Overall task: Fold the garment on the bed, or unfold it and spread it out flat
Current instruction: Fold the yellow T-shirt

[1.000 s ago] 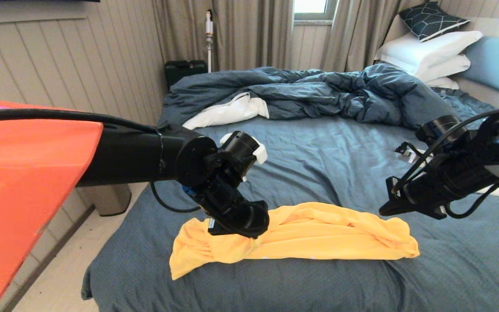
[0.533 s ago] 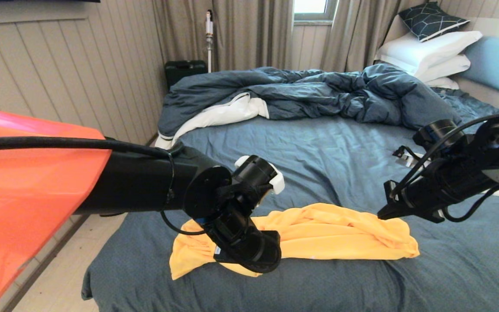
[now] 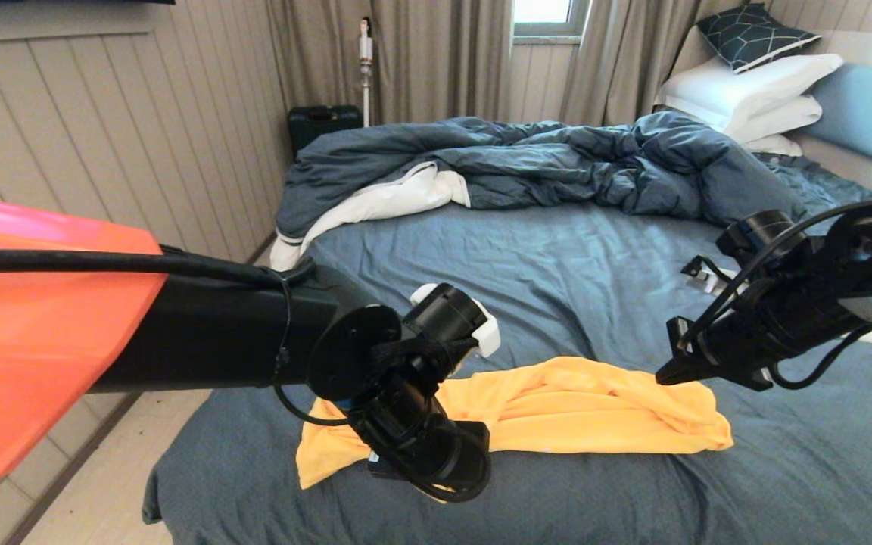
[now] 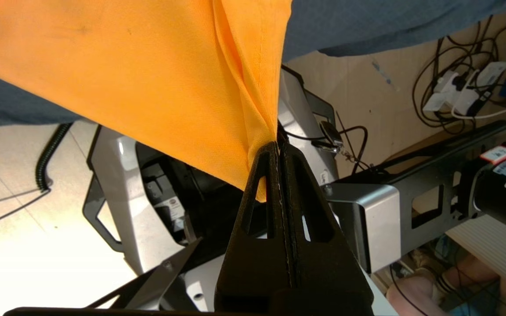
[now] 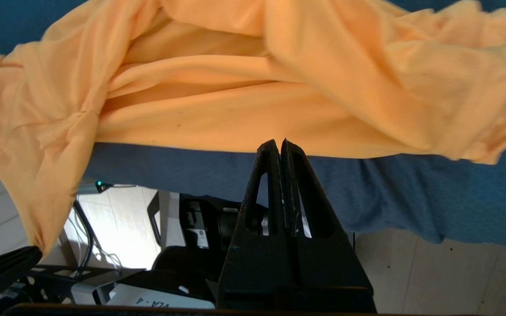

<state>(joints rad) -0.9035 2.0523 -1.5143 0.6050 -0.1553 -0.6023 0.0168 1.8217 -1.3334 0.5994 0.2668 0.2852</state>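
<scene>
Lowered left gripper (image 4: 278, 147), head-view hidden, pinches garment (image 4: 147, 79).

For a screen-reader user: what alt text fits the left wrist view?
The left gripper, jaws shut, pinches a gathered edge of the yellow-orange garment, which stretches away taut from it. Beyond lie the blue bed and pale floor.

Left gripper (image 4: 278, 147), fingers pressed together on pinched cloth, arm reaching low and forward. Right gripper (image 5: 278, 145), fingers closed and empty, arm held raised.
</scene>
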